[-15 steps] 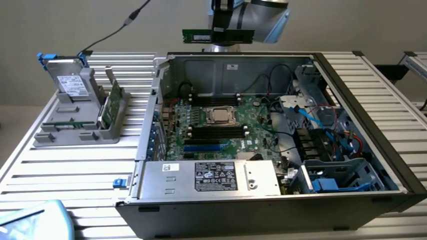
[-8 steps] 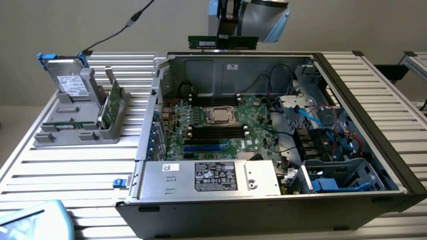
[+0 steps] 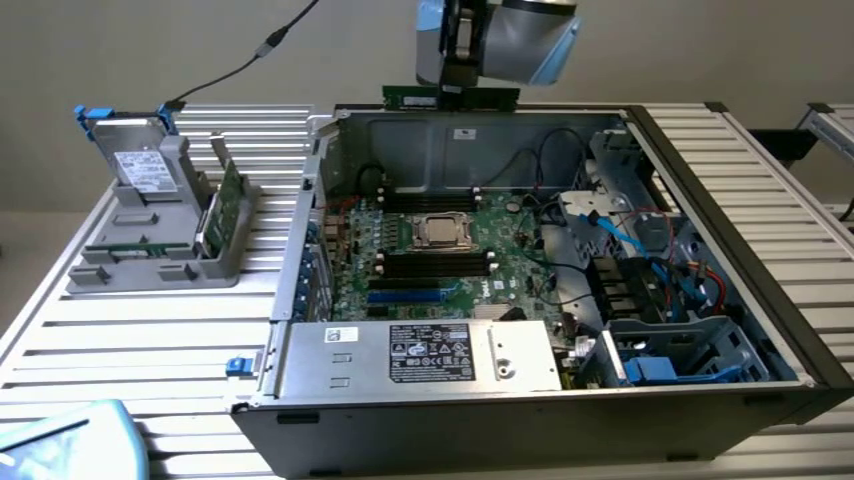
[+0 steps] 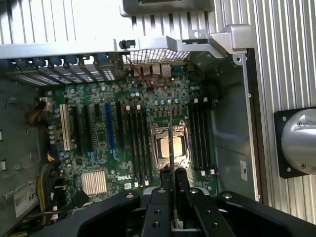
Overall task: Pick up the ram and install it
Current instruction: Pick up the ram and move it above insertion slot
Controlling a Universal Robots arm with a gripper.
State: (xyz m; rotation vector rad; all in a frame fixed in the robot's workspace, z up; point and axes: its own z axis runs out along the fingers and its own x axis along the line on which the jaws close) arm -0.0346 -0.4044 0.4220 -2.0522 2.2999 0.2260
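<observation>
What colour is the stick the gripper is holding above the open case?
Green; the ram shows best in the exterior view.

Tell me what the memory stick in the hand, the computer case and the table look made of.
Memory stick: green circuit board, probably fibreglass laminate, matte. Computer case: grey sheet metal, likely steel, dull sheen, folded edges. Table: pale ribbed metal, perhaps aluminium, ridges catching light.
</observation>
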